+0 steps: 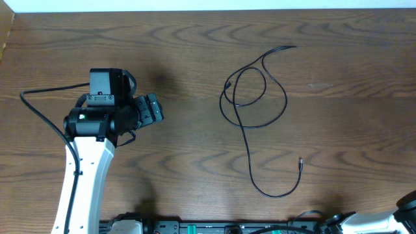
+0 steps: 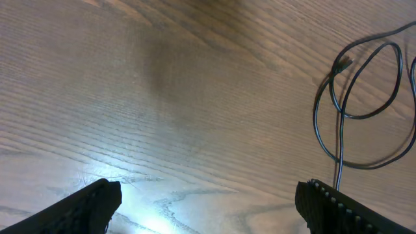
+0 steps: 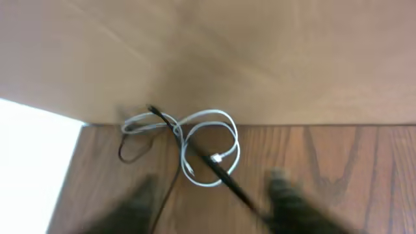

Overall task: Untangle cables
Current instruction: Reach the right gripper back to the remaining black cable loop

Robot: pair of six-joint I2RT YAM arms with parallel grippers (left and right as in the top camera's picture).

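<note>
One left arm, white with a black wrist, comes up from 7 o'clock in the overhead view. The left gripper points toward 3 o'clock above bare wood. In its own wrist view the left gripper has its two fingers spread wide at the lower corners, with nothing between them.

At 3 o'clock from that gripper, well apart from it and just right of the table's middle, lie the cables. They form one tangle of thin black cord with overlapping loops. I count three loose ends: one at 1 o'clock of the tangle, a small plug at 10 o'clock, and a tail curving down to a plug at 5 o'clock. Whether that makes two cords or more I cannot tell. The left wrist view shows the same loops at 2 o'clock, with the plug lying flat.

One right arm shows only at the 5 o'clock corner. Its wrist view is blurred. The right gripper appears as two dark smudges set apart, gripping nothing. A separate white cable lies at 12 o'clock from it, with a black cord.

The table is dark brown wood with bold grain. A white strip runs along its far edge.
</note>
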